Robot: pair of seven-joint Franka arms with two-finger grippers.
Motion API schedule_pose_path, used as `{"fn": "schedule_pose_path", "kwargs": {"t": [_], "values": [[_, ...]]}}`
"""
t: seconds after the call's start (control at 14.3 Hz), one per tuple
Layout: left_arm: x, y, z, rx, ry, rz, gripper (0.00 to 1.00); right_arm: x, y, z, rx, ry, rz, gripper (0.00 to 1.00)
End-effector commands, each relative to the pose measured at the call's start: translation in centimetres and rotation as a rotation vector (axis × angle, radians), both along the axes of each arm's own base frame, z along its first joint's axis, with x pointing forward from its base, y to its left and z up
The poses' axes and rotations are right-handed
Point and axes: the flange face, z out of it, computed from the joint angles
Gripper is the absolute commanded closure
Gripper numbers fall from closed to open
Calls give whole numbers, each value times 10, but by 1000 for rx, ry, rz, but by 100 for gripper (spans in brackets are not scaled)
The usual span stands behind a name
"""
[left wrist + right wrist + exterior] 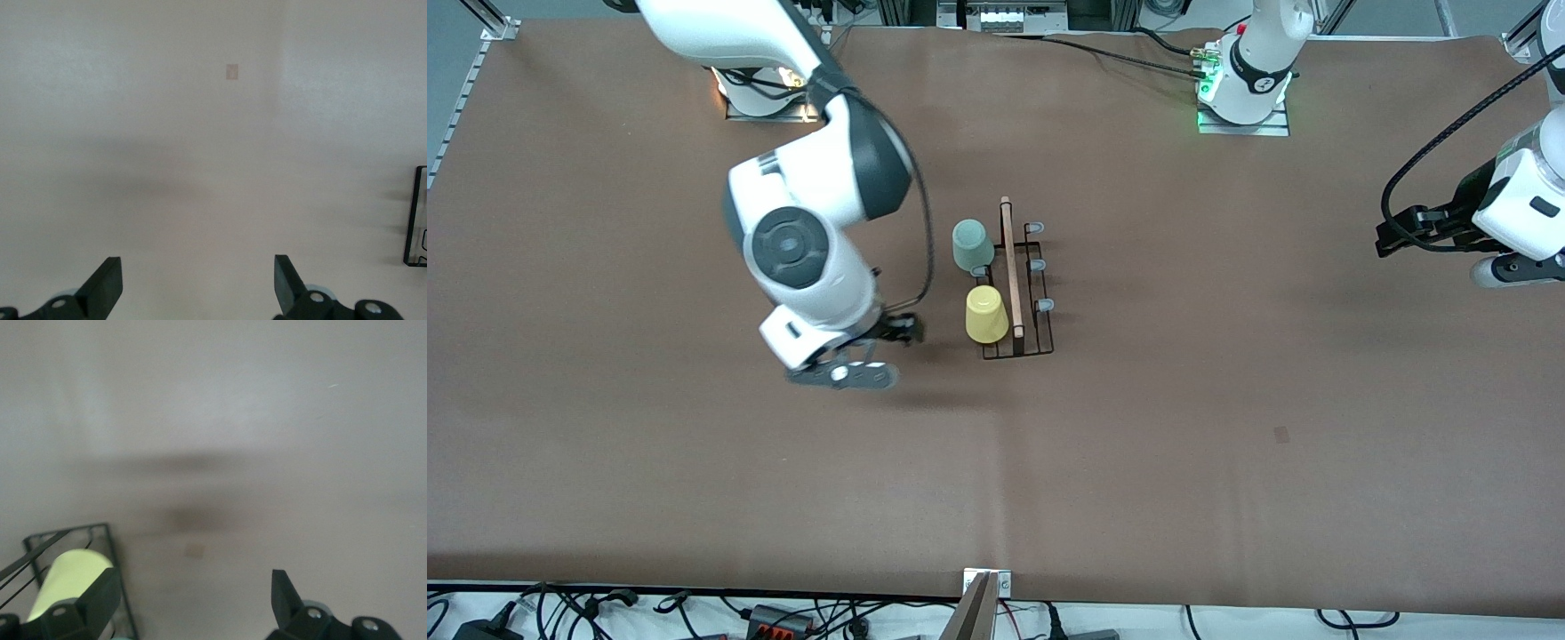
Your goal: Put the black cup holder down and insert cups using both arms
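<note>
- The black cup holder (1021,289) stands on the brown counter (1227,400), near the middle.
- A light wooden rod (1011,265) runs along the top of the holder, pointing toward and away from the front camera.
- A mint green cup (971,245) sits on a peg on the side of the rod that faces the right arm's end of the counter.
- A yellow cup (985,314) sits on the same side of the rod, nearer to the front camera than the green cup.
- Three grey-blue peg tips (1037,266) on the side of the rod that faces the left arm's end carry no cup.
- The right gripper (896,331) hovers over bare counter just beside the yellow cup, toward the right arm's end. Its fingers (285,593) stand apart with nothing between them.
- In the right wrist view, the yellow cup (70,577) and a corner of the holder's wire base (100,533) appear beside one finger.
- The left gripper (1392,233) waits over the left arm's end of the counter, well apart from the holder. Its fingers (103,283) stand apart and hold nothing.
- In the left wrist view, an edge of the holder (415,220) shows at the picture's border, and a small dark patch (232,71) marks the counter.
</note>
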Motion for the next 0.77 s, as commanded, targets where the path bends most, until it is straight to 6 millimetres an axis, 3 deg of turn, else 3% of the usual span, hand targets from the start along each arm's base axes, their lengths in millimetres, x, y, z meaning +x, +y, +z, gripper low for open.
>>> {"fn": "schedule_pose_path", "kwargs": {"t": [0.0,0.14,0.21,0.49,0.7], "values": [[-6,2,3,-30,-7,-13,0,6,-27,32,-5,-41,-28,0],[-6,2,3,-30,-7,-13,0,12,-43,36,-10,-50,-41,0],[-6,2,3,-30,-6,-13,0,19,-60,41,-20,-63,-63,0],[-6,2,3,-30,-6,-13,0,36,-148,84,3,-103,-83,0],[-6,2,3,-30,-6,-13,0,27,-221,105,65,-86,-83,0]]}}
